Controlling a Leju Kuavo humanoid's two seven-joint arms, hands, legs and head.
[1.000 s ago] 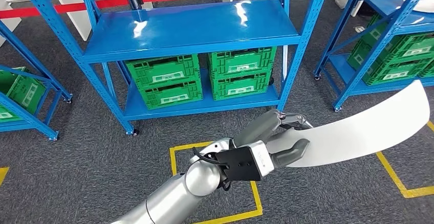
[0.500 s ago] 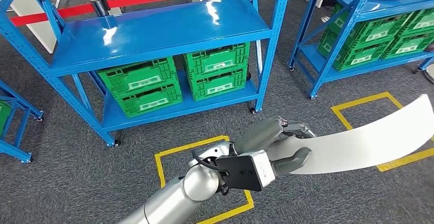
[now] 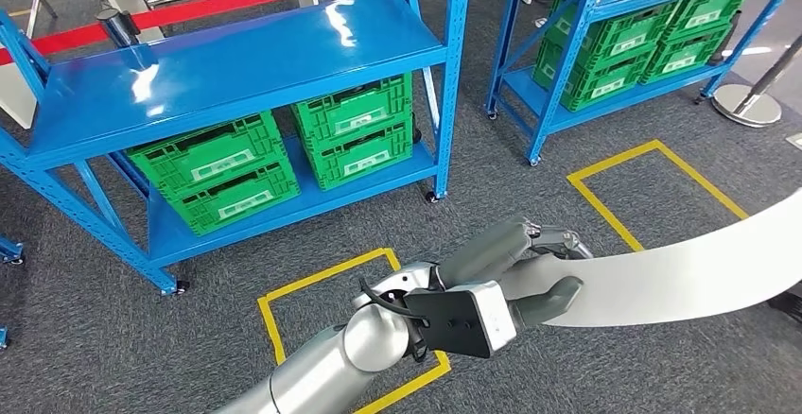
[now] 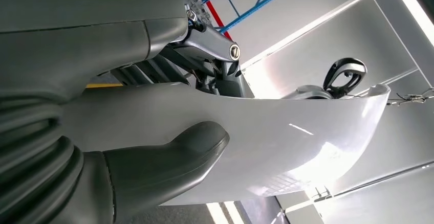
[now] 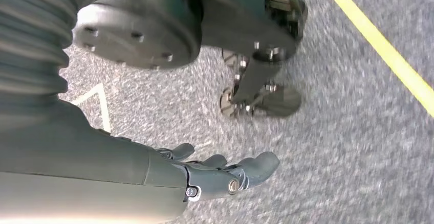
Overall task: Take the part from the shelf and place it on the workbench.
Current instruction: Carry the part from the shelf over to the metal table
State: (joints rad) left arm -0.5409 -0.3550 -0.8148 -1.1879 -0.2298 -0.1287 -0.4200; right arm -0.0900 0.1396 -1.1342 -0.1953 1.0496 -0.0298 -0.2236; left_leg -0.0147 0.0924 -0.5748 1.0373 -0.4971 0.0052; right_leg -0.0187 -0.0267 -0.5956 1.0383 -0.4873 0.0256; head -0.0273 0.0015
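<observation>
The left hand (image 3: 530,277) grips the white curved panel (image 3: 690,267) at its near-left end, thumb pressed on the upper face and the darker fingers wrapped over the far edge, so the long part sticks out to the right over the grey carpet rather than hanging down; held at one end like this, it is probably carried level to keep it away from the robot's legs and the shelf posts. In the left wrist view the thumb (image 4: 169,162) lies flat across the glossy surface while the fingers (image 4: 215,40) close on the opposite side, a firm pinch on a thin sheet. The part itself is off the shelf and in the air, right of the near yellow floor square (image 3: 340,324) and in front of the blue shelf rack (image 3: 236,64) with its green crates (image 3: 274,154). It looks like a thin, smooth, slightly bowed strip of white plastic or painted sheet, shiny, wider toward the far end, with a rounded corner. The right hand (image 5: 215,175) hangs over the carpet with fingers loosely extended and apart, holding nothing. No workbench is visible, so I judge the carry is under way.
</observation>
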